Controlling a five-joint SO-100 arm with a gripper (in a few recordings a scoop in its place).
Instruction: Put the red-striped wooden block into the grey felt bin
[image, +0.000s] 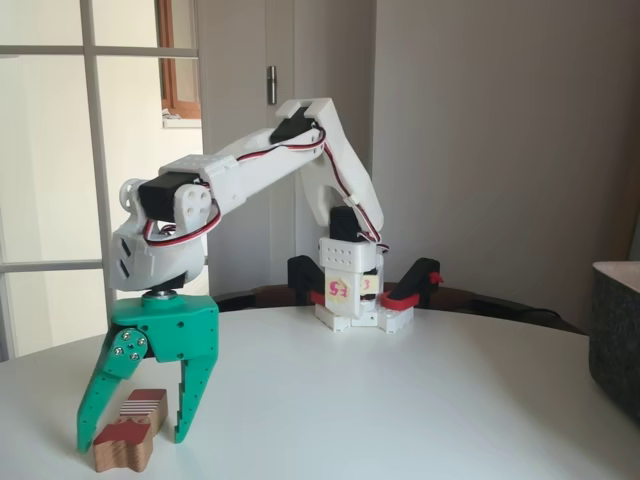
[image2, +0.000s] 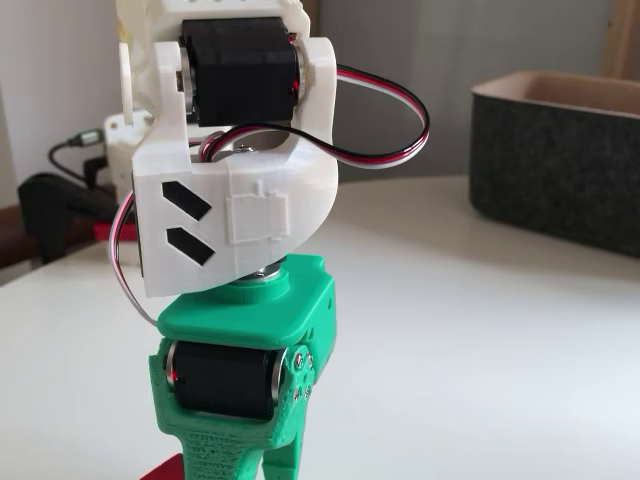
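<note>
The red-striped wooden block (image: 128, 432) lies on the white table at the front left, its red top and striped patch facing up. My green gripper (image: 134, 438) points straight down over it, open, with one finger on each side of the block and the fingertips near the table. Whether the fingers touch the wood I cannot tell. A red corner of the block (image2: 165, 470) peeks out below the gripper's green base in a fixed view. The grey felt bin (image: 616, 335) stands at the far right edge of the table, and its dark wall (image2: 555, 170) is seen at the upper right.
The arm's white base (image: 352, 300) is clamped at the table's back edge with black-and-red clamps (image: 420, 280). Bare white tabletop (image: 400, 400) stretches between the block and the bin. A window and a door stand behind.
</note>
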